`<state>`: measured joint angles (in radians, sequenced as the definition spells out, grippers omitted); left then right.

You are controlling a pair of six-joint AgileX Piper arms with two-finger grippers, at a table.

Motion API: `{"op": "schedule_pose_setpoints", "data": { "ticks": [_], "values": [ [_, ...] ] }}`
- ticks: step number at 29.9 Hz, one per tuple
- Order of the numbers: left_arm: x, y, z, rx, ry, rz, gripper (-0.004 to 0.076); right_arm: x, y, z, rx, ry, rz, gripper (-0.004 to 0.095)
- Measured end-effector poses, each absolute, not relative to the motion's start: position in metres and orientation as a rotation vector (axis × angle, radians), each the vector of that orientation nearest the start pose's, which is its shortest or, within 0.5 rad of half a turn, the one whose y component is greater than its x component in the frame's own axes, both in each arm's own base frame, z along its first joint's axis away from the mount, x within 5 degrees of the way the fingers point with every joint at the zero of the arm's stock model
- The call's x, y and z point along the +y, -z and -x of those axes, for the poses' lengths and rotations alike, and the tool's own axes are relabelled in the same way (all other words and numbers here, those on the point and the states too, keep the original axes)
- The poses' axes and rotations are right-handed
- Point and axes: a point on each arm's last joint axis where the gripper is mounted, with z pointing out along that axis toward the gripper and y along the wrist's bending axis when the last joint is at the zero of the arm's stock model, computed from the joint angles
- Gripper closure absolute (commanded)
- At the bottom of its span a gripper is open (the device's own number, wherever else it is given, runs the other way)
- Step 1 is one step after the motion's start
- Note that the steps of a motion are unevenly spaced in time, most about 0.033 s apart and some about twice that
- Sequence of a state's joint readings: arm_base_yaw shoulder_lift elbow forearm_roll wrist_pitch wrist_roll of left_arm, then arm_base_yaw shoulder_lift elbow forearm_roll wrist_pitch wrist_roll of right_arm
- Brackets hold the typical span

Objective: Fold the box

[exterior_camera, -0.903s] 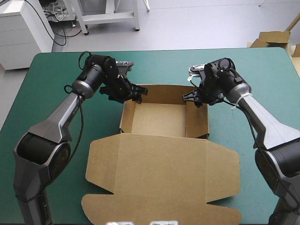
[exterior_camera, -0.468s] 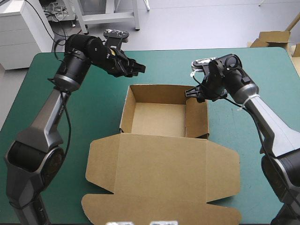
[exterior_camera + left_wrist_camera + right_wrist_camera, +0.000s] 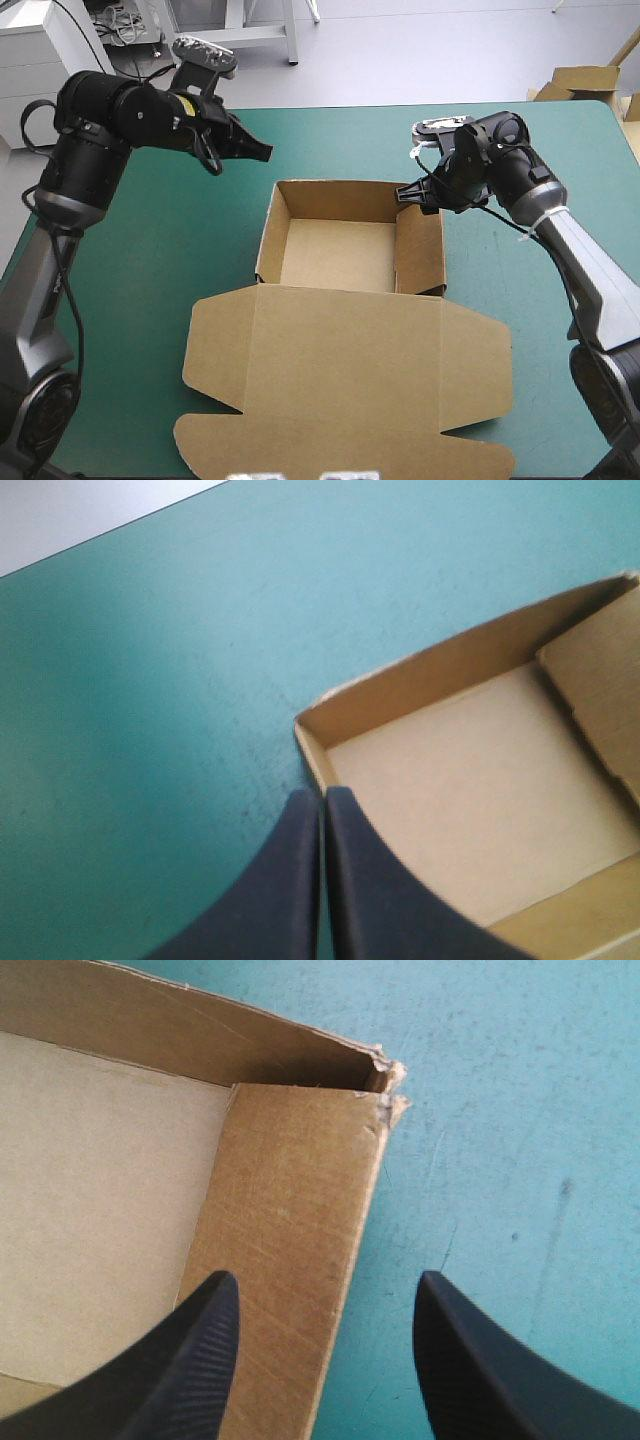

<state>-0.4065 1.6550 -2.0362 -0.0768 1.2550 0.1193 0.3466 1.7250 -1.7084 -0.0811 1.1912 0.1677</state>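
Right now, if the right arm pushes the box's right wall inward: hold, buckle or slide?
Probably slides: the box is thin brown board, likely light, loose on the smooth teal-green cover. The wall may flex: folded board, frayed at its corner. The wide flat lid should resist tipping.

Shows bare teal-green cover left of the box, right of it, and in a strip along the far edge: open to passage. Marks the raised tray walls as barriers, with entry from above. Places the flat lid across the near middle, low. Sets the right gripper astride the right wall by its far corner, fingers parted. Sets the left gripper, fingers pressed together, clear above the cover beyond the far left corner.
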Motion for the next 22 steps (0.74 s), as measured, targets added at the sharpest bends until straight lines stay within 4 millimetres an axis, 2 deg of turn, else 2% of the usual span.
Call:
{"op": "schedule_pose_setpoints", "data": {
  "ticks": [4,10,16,22],
  "values": [
    [-0.125,-0.456,-0.288,2.343,0.141,-0.641,0.0731,0.119,-0.355,-0.349,2.673,-0.063,0.249,0.0415],
    [-0.104,-0.417,-0.242,2.474,0.096,-0.678,0.0731,0.119,-0.349,-0.349,2.694,-0.050,0.232,0.0415],
    [-0.084,-0.382,-0.196,2.525,0.088,-0.693,0.0731,0.120,-0.321,-0.352,2.779,-0.023,0.219,0.0415],
    [-0.070,-0.356,-0.154,2.490,0.138,-0.729,0.0731,0.124,-0.292,-0.356,2.871,-0.037,0.189,0.0415]
  ]
}}
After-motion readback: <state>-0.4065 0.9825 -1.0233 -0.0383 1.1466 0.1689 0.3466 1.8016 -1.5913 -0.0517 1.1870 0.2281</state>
